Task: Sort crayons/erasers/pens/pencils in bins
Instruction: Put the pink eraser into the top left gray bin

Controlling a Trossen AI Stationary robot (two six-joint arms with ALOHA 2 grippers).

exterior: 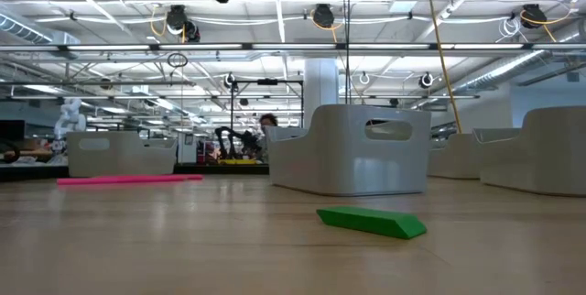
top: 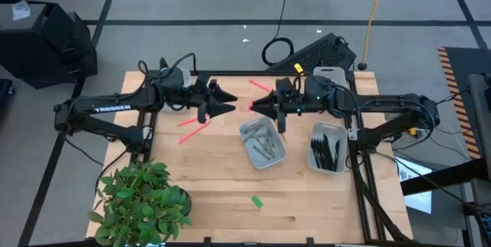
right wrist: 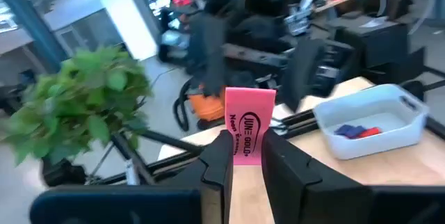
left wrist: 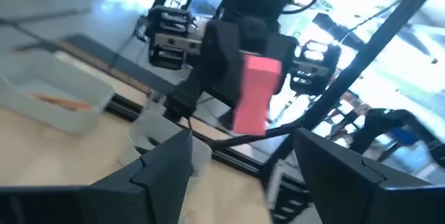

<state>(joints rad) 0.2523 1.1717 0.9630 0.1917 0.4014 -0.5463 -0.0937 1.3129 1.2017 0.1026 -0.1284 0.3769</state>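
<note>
right gripper [right wrist: 245,160] gripping pink eraser [right wrist: 249,135], left gripper [top: 230,103] open opposite

From above I see the left pincer [top: 227,103] and right pincer [top: 255,106] nearly tip to tip over the rear centre of the tabletop [top: 222,178], leaving only a narrow gap between them. Below them, two bins [top: 262,143] [top: 328,149] block the right-centre. A potted plant [top: 142,199] fills the front left corner. The front centre lies open apart from one green eraser [top: 257,201]. Pink pencils [top: 193,131] lie flat under the left arm.
</note>
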